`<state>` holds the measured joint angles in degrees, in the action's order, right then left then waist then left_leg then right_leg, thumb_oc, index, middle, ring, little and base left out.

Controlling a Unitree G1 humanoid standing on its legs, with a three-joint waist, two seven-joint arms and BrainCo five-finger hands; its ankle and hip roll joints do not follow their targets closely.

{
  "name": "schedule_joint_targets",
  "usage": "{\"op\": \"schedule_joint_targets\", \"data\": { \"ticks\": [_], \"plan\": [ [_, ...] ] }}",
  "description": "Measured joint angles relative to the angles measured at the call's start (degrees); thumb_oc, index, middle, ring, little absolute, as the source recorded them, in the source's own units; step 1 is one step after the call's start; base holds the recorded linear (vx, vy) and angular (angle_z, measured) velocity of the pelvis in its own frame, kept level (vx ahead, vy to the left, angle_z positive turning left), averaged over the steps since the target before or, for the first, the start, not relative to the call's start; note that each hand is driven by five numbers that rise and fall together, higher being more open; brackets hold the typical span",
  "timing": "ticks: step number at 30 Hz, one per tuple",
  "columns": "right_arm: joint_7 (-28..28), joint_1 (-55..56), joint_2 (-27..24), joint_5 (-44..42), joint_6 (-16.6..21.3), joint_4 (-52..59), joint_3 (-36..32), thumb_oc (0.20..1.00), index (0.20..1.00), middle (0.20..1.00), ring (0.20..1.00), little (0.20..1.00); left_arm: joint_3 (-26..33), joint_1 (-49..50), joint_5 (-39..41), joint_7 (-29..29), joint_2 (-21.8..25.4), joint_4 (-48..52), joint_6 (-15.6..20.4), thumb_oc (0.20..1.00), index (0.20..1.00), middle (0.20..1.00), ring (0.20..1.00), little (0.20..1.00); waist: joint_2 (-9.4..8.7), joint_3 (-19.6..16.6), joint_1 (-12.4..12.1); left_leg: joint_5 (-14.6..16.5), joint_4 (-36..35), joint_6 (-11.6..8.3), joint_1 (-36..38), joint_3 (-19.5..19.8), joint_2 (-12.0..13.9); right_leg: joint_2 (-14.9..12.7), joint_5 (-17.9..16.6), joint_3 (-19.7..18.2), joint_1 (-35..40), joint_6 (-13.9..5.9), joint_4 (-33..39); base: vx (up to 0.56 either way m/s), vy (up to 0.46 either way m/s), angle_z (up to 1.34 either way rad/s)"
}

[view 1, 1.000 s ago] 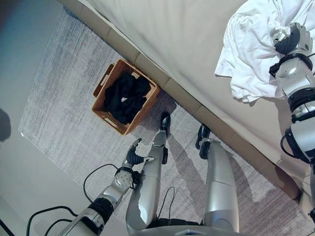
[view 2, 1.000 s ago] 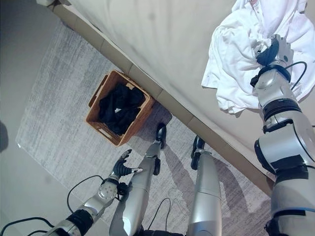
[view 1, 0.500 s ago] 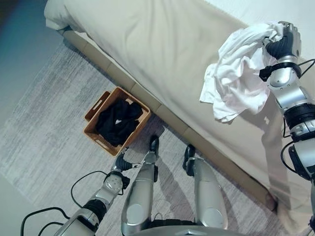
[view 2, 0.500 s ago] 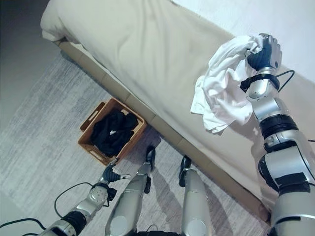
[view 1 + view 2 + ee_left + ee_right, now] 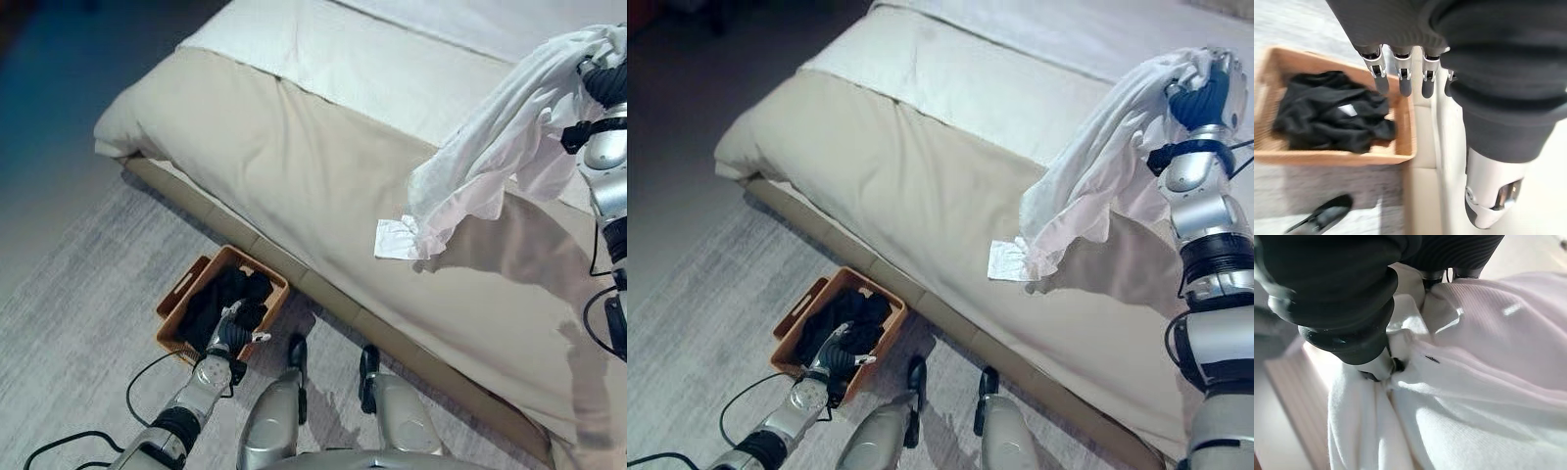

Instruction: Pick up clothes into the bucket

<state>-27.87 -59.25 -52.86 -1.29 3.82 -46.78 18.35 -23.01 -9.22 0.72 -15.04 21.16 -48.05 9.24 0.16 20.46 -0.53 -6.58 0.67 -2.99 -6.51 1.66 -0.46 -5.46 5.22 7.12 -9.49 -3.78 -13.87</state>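
Observation:
A white garment (image 5: 1097, 186) hangs in the air above the bed (image 5: 323, 186), with my right hand (image 5: 1203, 98) shut on its top end; in the right wrist view the cloth (image 5: 1474, 382) is bunched between thumb and fingers. Its lower end dangles just over the beige cover. On the rug by the bed's foot stands a woven orange-brown basket (image 5: 173, 302) with black clothes (image 5: 220, 299) in it. My left hand (image 5: 231, 336) hovers low in front of the basket with straight, empty fingers (image 5: 1380, 78); its wrist view looks onto the basket (image 5: 1400, 156) and the black clothes (image 5: 1327, 117).
The bed's padded base (image 5: 323, 294) runs diagonally behind the basket. A grey rug (image 5: 69, 294) covers the floor on the left, with darker floor (image 5: 59, 88) beyond it. A white sheet (image 5: 392, 59) covers the bed's upper part.
My right hand has lifted the white garment off the bed, so it now hangs stretched. The camera has tilted up, showing more bed. My left hand now stands nearer the basket.

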Motion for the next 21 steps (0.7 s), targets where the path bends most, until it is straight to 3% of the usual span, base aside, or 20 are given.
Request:
{"op": "schedule_joint_targets", "data": {
  "ticks": [4,5,6,8,9,10,11,21],
  "plan": [
    [1.7,0.1,-0.1,-0.1,0.1,-1.4,-0.1,0.200,0.200,0.200,0.200,0.200,0.0,1.8,0.0,0.6,-0.5,0.0,-0.1,1.000,1.000,1.000,1.000,1.000,-0.27,-3.0,-0.1,0.0,-1.5,-0.02,2.4,0.0,0.3,0.4,0.0,0.1,2.7,-0.06,2.4,0.06,0.000,0.00],
    [2.3,0.1,-0.1,-0.2,0.1,-2.2,-0.1,0.705,0.705,0.705,0.705,0.705,0.0,2.2,0.0,0.7,-0.7,-0.1,-0.1,1.000,1.000,1.000,1.000,1.000,-0.28,-3.3,-0.1,0.0,-1.6,-0.04,2.7,0.0,0.3,0.4,0.0,0.1,3.1,-0.07,2.6,0.07,-0.010,0.00],
    [3.3,0.9,-0.1,-0.6,0.0,-3.3,-0.1,1.000,1.000,1.000,1.000,1.000,0.1,3.2,0.0,1.1,-1.3,-0.4,-0.4,1.000,1.000,1.000,1.000,1.000,-0.27,-4.5,-0.2,0.1,-2.1,-0.07,3.0,0.0,0.4,0.6,0.0,0.1,3.5,-0.07,3.2,0.05,-0.015,-0.01],
    [4.5,2.2,-0.1,-1.0,-0.1,-3.7,-0.1,1.000,1.000,1.000,1.000,1.000,0.1,5.0,0.0,1.5,-2.2,-0.7,-1.1,1.000,1.000,1.000,1.000,1.000,-0.29,-5.8,-0.2,0.1,-2.2,-0.11,3.2,-0.1,0.5,0.7,-0.2,0.1,3.9,-0.08,3.9,0.04,-0.014,-0.01],
    [5.4,2.5,-0.1,-1.1,-0.1,-4.1,-0.1,0.583,0.583,0.583,0.583,0.583,0.1,6.2,0.0,1.7,-2.6,-1.3,-1.2,1.000,1.000,1.000,1.000,1.000,-0.30,-5.8,-0.2,0.1,-2.3,-0.11,3.8,-0.1,0.5,0.8,-0.4,0.1,4.6,-0.13,4.4,0.03,-0.004,0.01],
    [5.9,2.9,-0.1,-1.1,-0.1,-4.4,-0.1,0.583,0.583,0.583,0.583,0.583,0.1,6.2,0.0,1.8,-2.8,-1.9,-1.2,1.000,1.000,1.000,1.000,1.000,-0.32,-5.8,-0.2,0.1,-2.3,-0.11,4.1,-0.1,0.5,0.8,-0.4,0.2,5.1,-0.15,4.7,0.00,0.000,0.00],
    [6.6,3.5,0.0,-1.1,-0.2,-5.1,-0.1,0.200,0.200,0.200,0.200,0.200,0.1,7.0,0.0,1.9,-3.1,-2.5,-1.4,1.000,1.000,1.000,1.000,1.000,-0.32,-6.2,-0.2,0.4,-2.3,-0.12,4.4,-0.1,0.6,0.9,-0.4,0.3,5.6,-0.26,5.2,0.00,0.000,0.00],
    [9.8,4.5,0.1,-0.3,-0.8,-6.1,0.4,0.200,0.200,0.200,0.200,0.200,2.3,9.8,-0.1,2.6,-4.7,-8.0,-2.7,1.000,1.000,1.000,1.000,1.000,-0.41,-9.0,-0.3,0.8,-2.3,0.01,4.9,0.0,1.0,1.3,-0.6,0.4,6.4,-0.24,5.7,0.00,-0.001,0.00]
  ]
}}
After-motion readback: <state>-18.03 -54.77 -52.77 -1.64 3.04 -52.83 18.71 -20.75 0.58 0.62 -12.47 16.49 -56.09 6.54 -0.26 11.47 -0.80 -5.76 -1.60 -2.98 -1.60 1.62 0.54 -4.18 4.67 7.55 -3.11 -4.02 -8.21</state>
